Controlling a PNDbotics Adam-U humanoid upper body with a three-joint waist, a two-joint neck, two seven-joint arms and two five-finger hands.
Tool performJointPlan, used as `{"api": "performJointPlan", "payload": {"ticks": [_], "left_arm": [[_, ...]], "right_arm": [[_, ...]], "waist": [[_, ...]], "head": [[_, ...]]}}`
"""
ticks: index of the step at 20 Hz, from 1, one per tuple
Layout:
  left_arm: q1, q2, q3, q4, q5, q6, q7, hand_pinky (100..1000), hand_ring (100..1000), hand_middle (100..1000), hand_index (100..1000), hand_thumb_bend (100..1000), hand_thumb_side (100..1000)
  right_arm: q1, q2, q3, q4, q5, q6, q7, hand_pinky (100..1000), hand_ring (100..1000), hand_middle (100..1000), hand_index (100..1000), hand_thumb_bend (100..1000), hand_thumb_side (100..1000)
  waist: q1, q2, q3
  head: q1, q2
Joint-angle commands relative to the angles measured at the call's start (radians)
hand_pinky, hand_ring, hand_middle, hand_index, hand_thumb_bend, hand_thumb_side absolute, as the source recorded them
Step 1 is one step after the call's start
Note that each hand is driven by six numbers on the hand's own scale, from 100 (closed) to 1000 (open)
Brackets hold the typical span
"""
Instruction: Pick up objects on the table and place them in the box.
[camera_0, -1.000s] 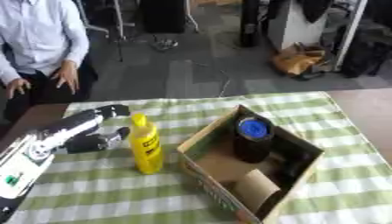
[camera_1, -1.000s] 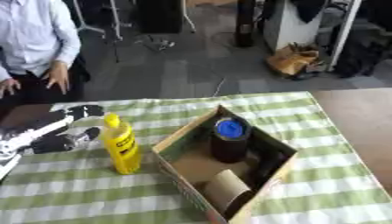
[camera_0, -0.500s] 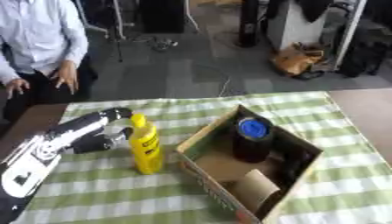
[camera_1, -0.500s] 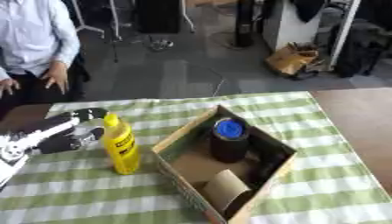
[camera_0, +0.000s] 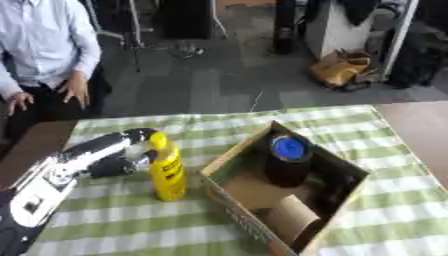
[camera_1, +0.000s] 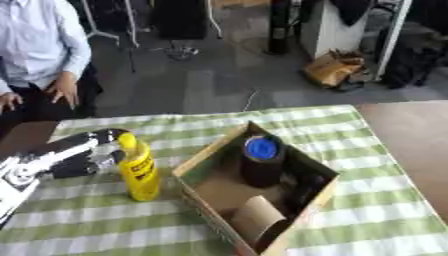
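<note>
A yellow bottle stands upright on the checked cloth, just at nine o'clock of the open box. The left hand sits against the bottle's nine o'clock side, fingers spread and curving toward it but not clamped. The right hand is out of view. The bottle is tall and narrow; a sideways nudge before the fingers close could tip it over.

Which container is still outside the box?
The yellow plastic bottle, upright on the checked cloth beside the left hand; the dark blue-lidded canister already stands inside.
</note>
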Motion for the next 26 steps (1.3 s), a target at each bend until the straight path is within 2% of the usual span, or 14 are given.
{"api": "performJointPlan", "payload": {"ticks": [1, 11, 21, 26], "left_arm": [[-0.026, 0.014, 0.007, -0.005, 0.010, 0.000, -0.008, 1000, 1000, 1000, 1000, 185, 1000], [-0.027, 0.004, 0.008, 0.005, 0.004, 0.020, 0.005, 1000, 1000, 1000, 1000, 134, 1000], [-0.032, 0.005, 0.010, 0.024, 0.017, 0.041, -0.033, 1000, 1000, 1000, 1000, 377, 1000], [-0.036, 0.013, 0.007, 0.023, 0.008, 0.046, -0.047, 1000, 1000, 1000, 1000, 398, 1000]], "right_arm": [[-0.015, -0.007, 0.005, -0.016, -0.004, -0.017, -0.013, 790, 735, 700, 603, 100, 1000], [-0.015, -0.007, 0.004, -0.016, -0.006, -0.016, -0.013, 790, 736, 700, 600, 100, 1000], [-0.013, -0.007, 0.007, -0.016, -0.008, -0.016, -0.013, 791, 734, 692, 597, 100, 1000], [-0.011, -0.007, 0.009, -0.016, -0.011, -0.016, -0.013, 791, 733, 688, 596, 100, 1000]], "waist": [[-0.001, -0.013, 0.000], [-0.004, -0.010, -0.002], [-0.003, -0.010, 0.001], [-0.003, -0.010, 0.003]], "head": [[0.003, -0.009], [0.005, -0.010], [0.009, -0.009], [0.008, -0.010]]}}
